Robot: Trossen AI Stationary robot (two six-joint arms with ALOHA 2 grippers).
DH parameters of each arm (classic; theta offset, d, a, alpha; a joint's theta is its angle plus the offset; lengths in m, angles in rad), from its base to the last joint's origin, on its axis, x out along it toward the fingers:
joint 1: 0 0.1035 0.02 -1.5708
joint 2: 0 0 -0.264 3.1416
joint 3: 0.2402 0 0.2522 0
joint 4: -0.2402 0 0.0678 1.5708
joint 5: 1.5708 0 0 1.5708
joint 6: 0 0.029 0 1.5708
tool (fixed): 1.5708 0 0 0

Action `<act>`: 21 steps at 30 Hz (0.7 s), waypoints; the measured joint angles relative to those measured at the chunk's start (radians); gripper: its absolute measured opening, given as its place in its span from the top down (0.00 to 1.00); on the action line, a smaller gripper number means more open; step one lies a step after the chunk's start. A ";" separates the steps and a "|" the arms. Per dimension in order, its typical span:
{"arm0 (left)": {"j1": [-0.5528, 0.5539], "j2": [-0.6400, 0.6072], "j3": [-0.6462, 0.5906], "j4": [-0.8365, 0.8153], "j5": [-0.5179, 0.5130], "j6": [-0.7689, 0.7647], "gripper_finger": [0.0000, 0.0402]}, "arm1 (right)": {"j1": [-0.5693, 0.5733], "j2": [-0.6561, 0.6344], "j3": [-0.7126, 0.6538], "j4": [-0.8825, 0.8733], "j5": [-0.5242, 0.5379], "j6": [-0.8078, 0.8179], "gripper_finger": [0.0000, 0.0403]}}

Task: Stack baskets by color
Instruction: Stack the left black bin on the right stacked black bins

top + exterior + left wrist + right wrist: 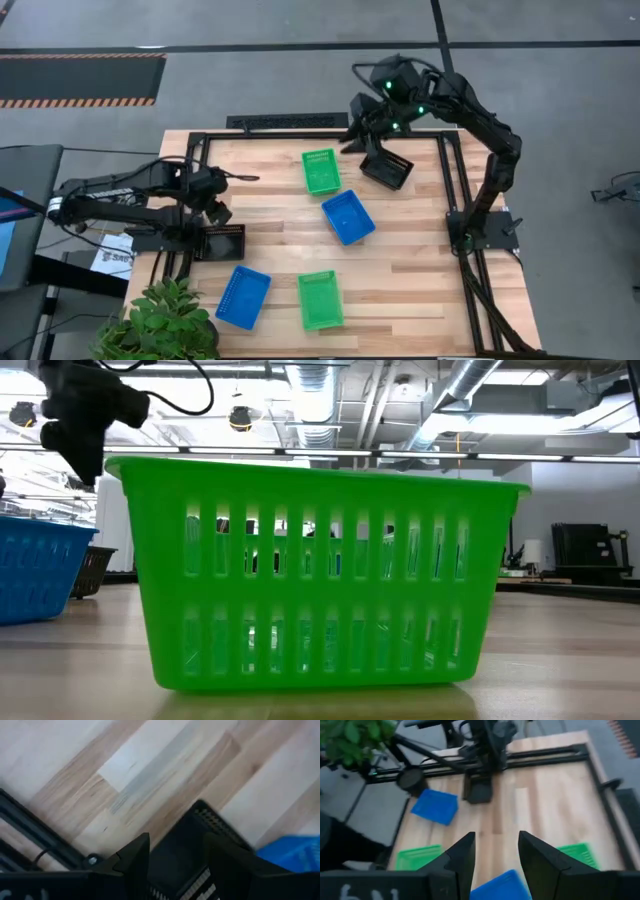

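Six baskets lie on the wooden table. Green ones rest at the far middle [321,170] and near the front [320,299]. Blue ones sit in the centre [348,217] and at the front left [243,296]. One black basket [388,168] lies askew at the far right, another [220,242] at the left edge. My left gripper [215,213] stands open just over that left black basket [182,852], fingers pointing steeply down; I cannot tell whether it touches it. My right gripper [358,135] hangs open and high above the far-right black basket, with nothing between its fingers [495,855].
A black metal frame [452,175] runs around the table's left, far and right sides. A potted plant [165,320] stands at the front left corner. In the low view the front green basket [320,570] fills the foreground.
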 joint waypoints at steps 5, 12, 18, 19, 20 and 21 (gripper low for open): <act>-0.094 -0.018 -0.048 0.005 0.038 0.038 0.57 | 0.075 0.036 0.000 -0.062 0.018 0.073 0.58; -0.251 -0.063 -0.154 0.047 0.064 -0.073 0.56 | 0.167 0.084 0.000 -0.157 0.040 0.145 0.59; -0.360 -0.076 -0.202 0.102 0.050 -0.153 0.56 | 0.233 0.101 -0.001 -0.186 0.127 0.182 0.60; -0.376 -0.069 -0.207 0.108 0.045 -0.163 0.56 | 0.241 0.105 -0.001 -0.182 0.128 0.188 0.60; -0.391 -0.061 -0.212 0.113 0.039 -0.170 0.56 | 0.252 0.108 0.000 -0.179 0.129 0.198 0.60; -0.403 -0.052 -0.216 0.117 0.029 -0.175 0.56 | 0.261 0.109 0.000 -0.178 0.133 0.205 0.60</act>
